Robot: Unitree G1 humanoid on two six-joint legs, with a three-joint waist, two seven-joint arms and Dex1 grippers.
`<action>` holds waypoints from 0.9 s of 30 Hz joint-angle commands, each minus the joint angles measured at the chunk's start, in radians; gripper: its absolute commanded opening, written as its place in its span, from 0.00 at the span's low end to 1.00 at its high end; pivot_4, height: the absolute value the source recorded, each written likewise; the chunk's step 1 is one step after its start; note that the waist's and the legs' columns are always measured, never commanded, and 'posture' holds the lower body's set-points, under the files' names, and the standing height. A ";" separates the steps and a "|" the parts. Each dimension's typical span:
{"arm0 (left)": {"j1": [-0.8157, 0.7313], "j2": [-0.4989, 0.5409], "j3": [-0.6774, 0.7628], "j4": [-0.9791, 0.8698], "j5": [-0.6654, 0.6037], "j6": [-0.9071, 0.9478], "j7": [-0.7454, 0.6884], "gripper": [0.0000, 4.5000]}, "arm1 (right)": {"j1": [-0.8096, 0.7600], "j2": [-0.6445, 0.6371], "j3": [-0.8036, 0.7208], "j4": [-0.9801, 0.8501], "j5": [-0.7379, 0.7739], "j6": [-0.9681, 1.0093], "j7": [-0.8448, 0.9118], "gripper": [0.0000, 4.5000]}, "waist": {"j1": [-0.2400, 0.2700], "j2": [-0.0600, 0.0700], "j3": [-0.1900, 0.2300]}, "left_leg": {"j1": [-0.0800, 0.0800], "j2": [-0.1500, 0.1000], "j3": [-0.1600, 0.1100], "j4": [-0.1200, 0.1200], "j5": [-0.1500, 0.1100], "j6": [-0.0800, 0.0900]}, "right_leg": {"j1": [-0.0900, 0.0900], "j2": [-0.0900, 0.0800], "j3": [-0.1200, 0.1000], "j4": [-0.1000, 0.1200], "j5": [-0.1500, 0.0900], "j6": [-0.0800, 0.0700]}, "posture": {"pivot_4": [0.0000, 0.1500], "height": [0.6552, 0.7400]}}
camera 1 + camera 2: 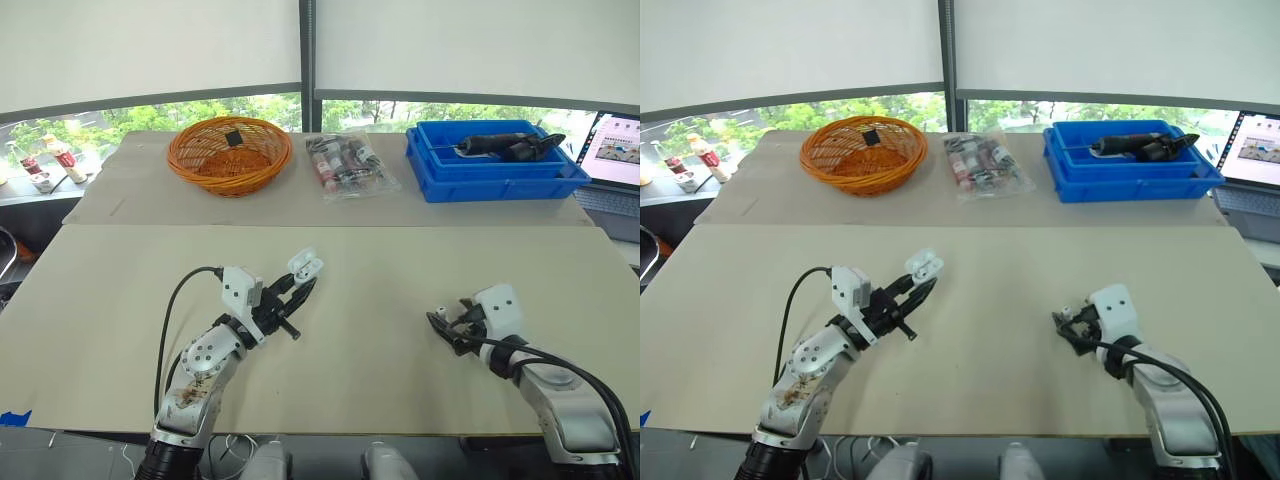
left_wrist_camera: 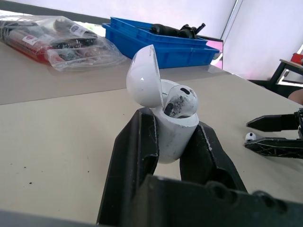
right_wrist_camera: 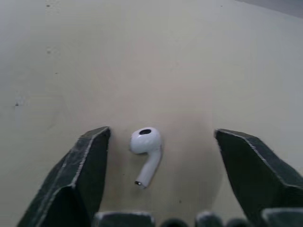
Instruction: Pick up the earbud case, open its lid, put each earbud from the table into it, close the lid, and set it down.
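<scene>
Loose earbud – risk: the loose earbud [image 3: 147,152] is small, smooth and rounded. If the fingers close off-centre it will likely squirt sideways or roll out across the desk [image 1: 380,270].
Stem – risk: the stem lies nearer one finger than the other, so that finger may touch first and spin the bud before the other arrives.
Earbud case – risk: the earbud case [image 2: 166,120] is gripped low on its body with the lid [image 2: 142,75] standing open. A tilt or a knock during insertion could shake out the seated earbud [image 2: 182,100] or swing the lid shut.
Loose earbud – position: flat on the desk, inside the gap of the right hand [image 3: 161,132], touching neither finger, bulb end away from the wrist.
Earbud case – position: raised off the desk in the left hand [image 1: 300,290], lid hinged back, one bud already seated in it.
Right hand – state: fingers apart, low over the desk, bracketing the bud, nothing held.
Left hand – state: clamped on the case body from both sides.
Separation: the two hands are well apart, so the bud must be carried across to the case.
Far edge of desk: orange basket [image 1: 225,170], plastic bag [image 1: 345,165] and blue tray [image 1: 495,180], all well clear of the work.
</scene>
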 commanded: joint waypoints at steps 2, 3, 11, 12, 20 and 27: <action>-0.002 -0.003 -0.006 -0.042 0.004 -0.019 0.004 0.14 | 0.021 -0.018 0.014 -0.027 0.002 0.045 0.017 0.43 | 0.001 0.000 0.000 | 0.000 0.000 0.000 0.000 0.000 0.000 | 0.000 0.000 0.000 0.000 0.000 0.000 | 1.00 1.00; -0.002 -0.003 -0.006 -0.042 0.004 -0.019 0.004 0.14 | 0.020 -0.026 0.018 -0.031 0.002 0.049 0.025 0.36 | 0.001 0.000 0.000 | 0.000 0.000 0.000 0.000 0.000 0.000 | 0.000 0.000 0.000 0.000 0.000 0.000 | 1.00 1.00; 0.014 -0.006 -0.015 -0.054 0.007 -0.019 0.011 0.14 | -0.042 -0.235 0.067 -0.008 0.043 -0.009 0.307 0.07 | -0.003 0.000 0.000 | 0.000 0.000 0.001 0.000 0.000 0.000 | 0.000 0.000 0.000 0.000 0.000 0.000 | 1.00 1.00; 0.021 -0.007 -0.018 -0.059 0.008 -0.018 0.014 0.14 | -0.054 -0.281 0.076 -0.006 0.057 -0.029 0.382 0.07 | -0.005 0.000 0.000 | 0.000 0.000 0.001 0.000 0.000 0.000 | 0.000 0.000 0.000 -0.001 0.000 0.000 | 1.00 1.00; 0.089 -0.008 -0.033 -0.112 0.016 -0.010 0.035 0.14 | -0.098 -0.646 0.206 0.180 -0.054 -0.520 0.911 0.07 | -0.005 0.000 0.000 | 0.000 0.000 0.002 0.001 0.000 0.000 | 0.001 0.000 0.000 -0.001 0.000 0.000 | 1.00 1.00; 0.112 -0.002 -0.029 -0.138 0.020 0.000 0.049 0.14 | -0.270 -0.692 0.327 0.503 -0.188 -0.928 1.081 0.07 | -0.006 0.000 0.000 | 0.002 0.001 0.003 0.000 0.000 0.000 | 0.002 0.000 0.000 -0.001 0.000 0.000 | 1.00 1.00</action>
